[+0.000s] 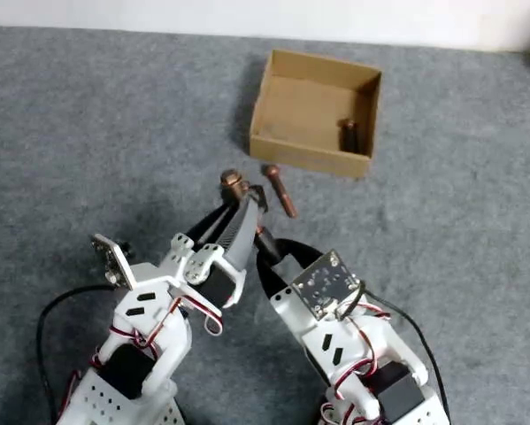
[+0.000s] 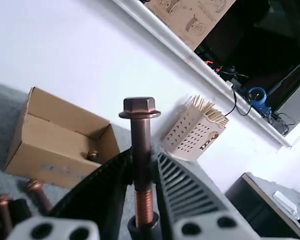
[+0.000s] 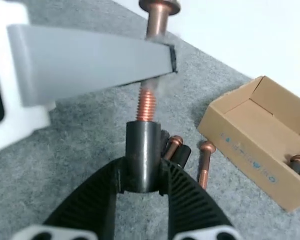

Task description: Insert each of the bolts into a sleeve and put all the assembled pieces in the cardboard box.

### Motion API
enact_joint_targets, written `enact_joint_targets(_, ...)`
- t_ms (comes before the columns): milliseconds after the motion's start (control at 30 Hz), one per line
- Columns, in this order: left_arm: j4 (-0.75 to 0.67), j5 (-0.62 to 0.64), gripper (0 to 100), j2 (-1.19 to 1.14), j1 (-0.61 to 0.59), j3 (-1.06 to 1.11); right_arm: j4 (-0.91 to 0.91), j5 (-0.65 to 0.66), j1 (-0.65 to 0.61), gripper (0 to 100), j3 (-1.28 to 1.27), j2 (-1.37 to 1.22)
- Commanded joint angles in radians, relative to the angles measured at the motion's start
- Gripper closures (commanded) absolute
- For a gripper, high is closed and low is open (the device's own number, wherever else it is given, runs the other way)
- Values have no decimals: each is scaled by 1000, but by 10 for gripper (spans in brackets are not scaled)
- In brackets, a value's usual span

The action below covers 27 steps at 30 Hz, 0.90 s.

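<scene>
left gripper point(image 2: 142, 156): clamped on the bolt point(image 2: 139, 112), head up
right gripper point(image 3: 142, 172): pinching the sleeve point(image 3: 142, 145), bolt tip in it
box point(image 1: 304, 152): one piece point(image 1: 349, 135) inside

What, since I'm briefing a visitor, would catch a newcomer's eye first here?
The copper bolt, upright in the left end effector, its threaded tip in the black sleeve held by the right end effector. The cardboard box holds one piece, and a loose bolt lies on the carpet before it.

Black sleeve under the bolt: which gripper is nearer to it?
Right. The right gripper clamps the sleeve itself; the left gripper holds the bolt just above it.
</scene>
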<state>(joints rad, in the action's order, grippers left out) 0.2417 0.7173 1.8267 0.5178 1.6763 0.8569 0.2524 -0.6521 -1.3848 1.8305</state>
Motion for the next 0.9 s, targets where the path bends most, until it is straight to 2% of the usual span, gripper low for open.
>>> enact_joint_targets(0, 68, 0, 994, 4, 45, 19, -35, -6, 24, 993, 24, 8)
enact_joint_targets(367, 106, -2, 994, 4, 45, 18, -39, -12, 67, 993, 24, 10)
enact_joint_targets(533, 109, 2, 994, 4, 65, -12, -108, -12, 68, 993, 19, 10)
enact_joint_targets(633, 110, 2, 994, 4, 111, -21, -127, -12, 56, 993, 25, 10)
enact_joint_targets(867, 110, 2, 994, 4, 119, -19, -96, -12, -7, 993, 27, 10)
